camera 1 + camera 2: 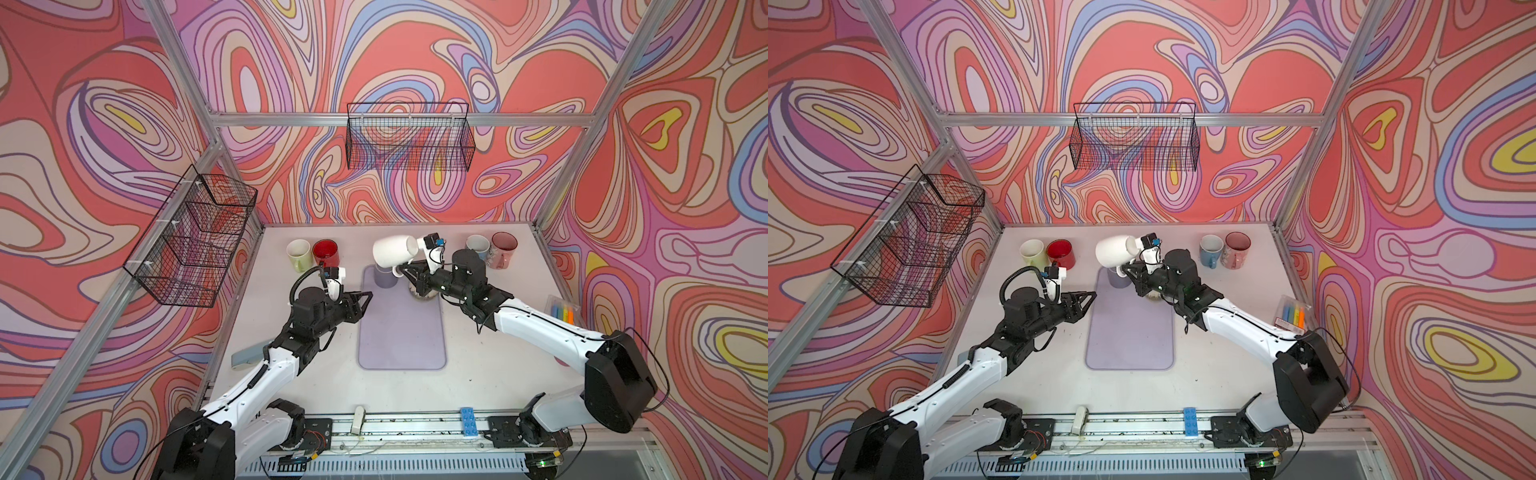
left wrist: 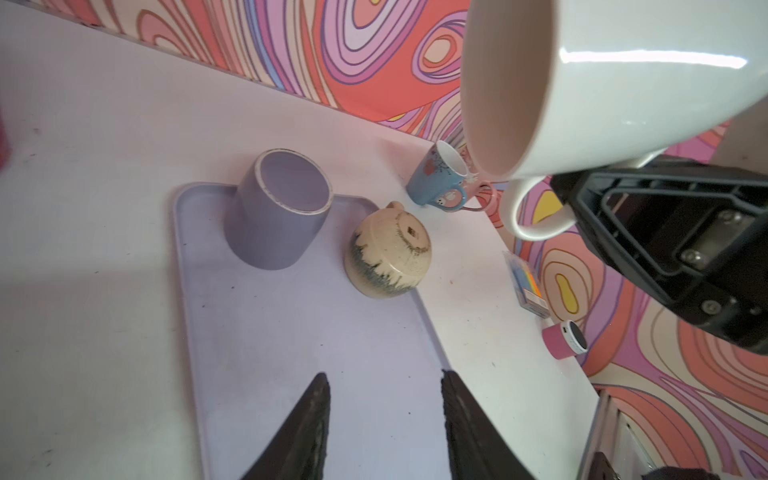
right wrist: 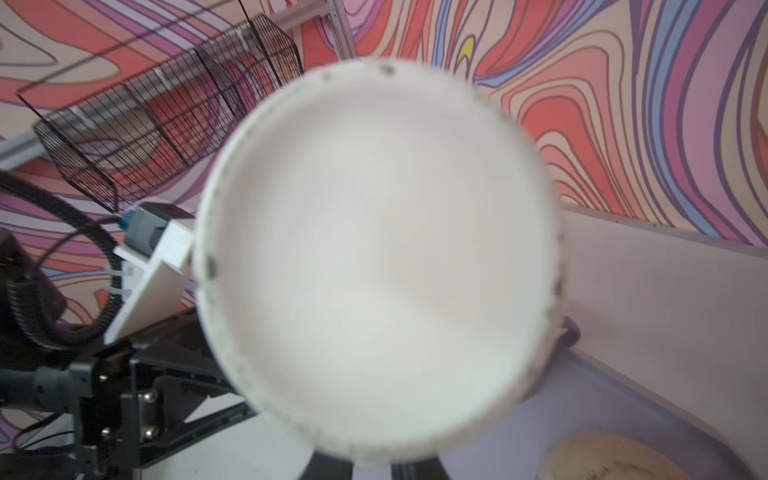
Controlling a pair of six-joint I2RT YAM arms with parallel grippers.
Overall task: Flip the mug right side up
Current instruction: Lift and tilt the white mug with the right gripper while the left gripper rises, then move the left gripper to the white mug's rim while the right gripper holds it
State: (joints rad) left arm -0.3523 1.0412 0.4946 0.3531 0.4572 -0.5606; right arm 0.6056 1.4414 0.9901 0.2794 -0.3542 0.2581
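white mug (image 1: 392,251) aloft on its side, upper centre in both top views | right gripper (image 1: 402,272) clamped on its handle, fingertips hidden | left gripper (image 1: 368,296) jaws apart, empty | beige mug (image 2: 388,259) mostly hidden in top views | right wrist view blurred

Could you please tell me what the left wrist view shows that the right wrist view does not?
Only left wrist: the blue patterned mug, the small pink cylinder, and the glossy white ceramic mug's open mouth. Only right wrist: the black wire basket and the white mug's underside. Both: that white mug, the inverted beige speckled mug, the lavender tray.
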